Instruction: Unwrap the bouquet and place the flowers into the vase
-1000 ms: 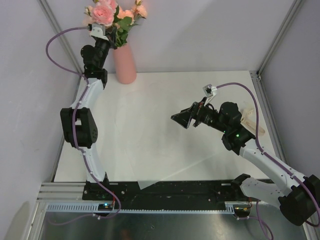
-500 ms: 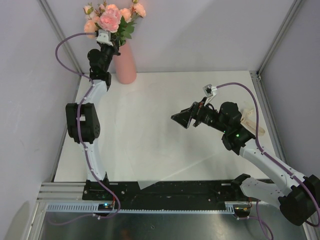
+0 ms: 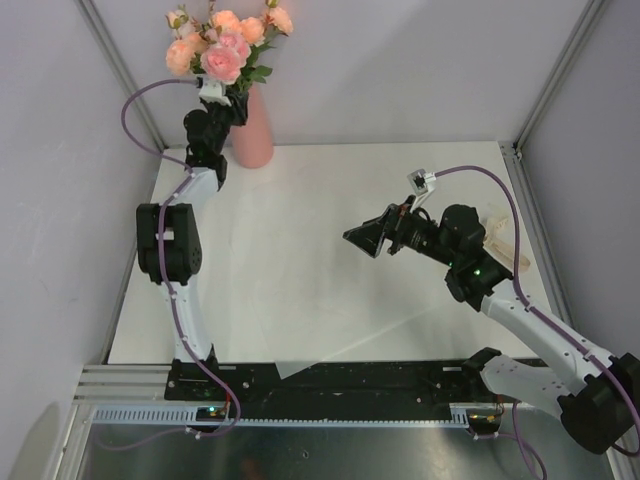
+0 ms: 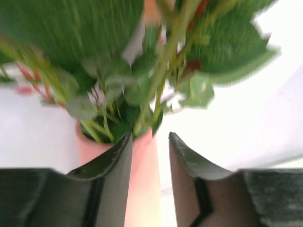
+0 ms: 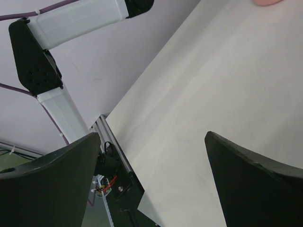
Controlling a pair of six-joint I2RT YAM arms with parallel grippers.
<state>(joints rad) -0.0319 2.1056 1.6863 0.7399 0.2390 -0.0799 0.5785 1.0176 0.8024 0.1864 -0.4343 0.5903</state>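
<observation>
Pale walls and an aluminium frame enclose a white worktop (image 3: 300, 250). From above, the salmon vase (image 3: 252, 135) stands at the worktop's 11 o'clock corner. The flowers (image 3: 225, 45) now stand upright in it, where a second ago they leaned, held higher above the mouth. The left gripper (image 3: 228, 105) has sunk to the vase's upper part at its 9 o'clock side. The right gripper (image 3: 365, 237) hangs unchanged over the 3 o'clock half, well apart from the vase.

On the left wrist camera the fingers (image 4: 111, 161) have come apart to a moderate gap and pinch nothing. The vase rim lies just beyond their tips, with green stems and leaves rising out of it.

On the right wrist camera the fingers (image 5: 66, 170) are spread wide above bare worktop, holding and touching nothing.
</observation>
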